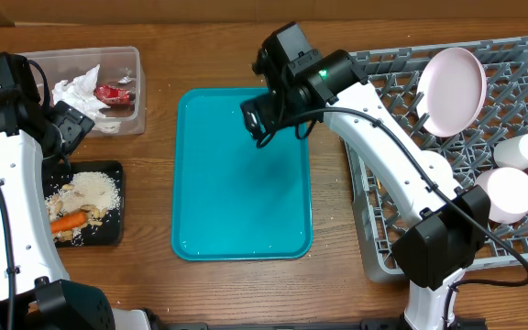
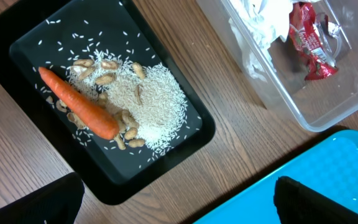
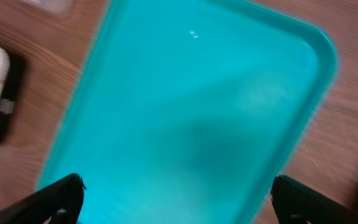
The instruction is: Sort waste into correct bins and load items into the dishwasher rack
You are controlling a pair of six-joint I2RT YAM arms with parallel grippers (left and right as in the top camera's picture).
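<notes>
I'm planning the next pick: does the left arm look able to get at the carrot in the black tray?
Probably yes: the left gripper hangs open near the black tray, and nothing covers the carrot.

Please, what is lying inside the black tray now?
Inside the black tray lie an orange carrot, beige nut-like bits and a heap of white rice grains. The heap and carrot cover the tray floor beneath, so anything under them cannot be seen.

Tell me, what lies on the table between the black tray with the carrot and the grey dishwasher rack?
The teal tray lies flat there, with the right gripper above it, jaws open. The overhead view shows this best.
</notes>
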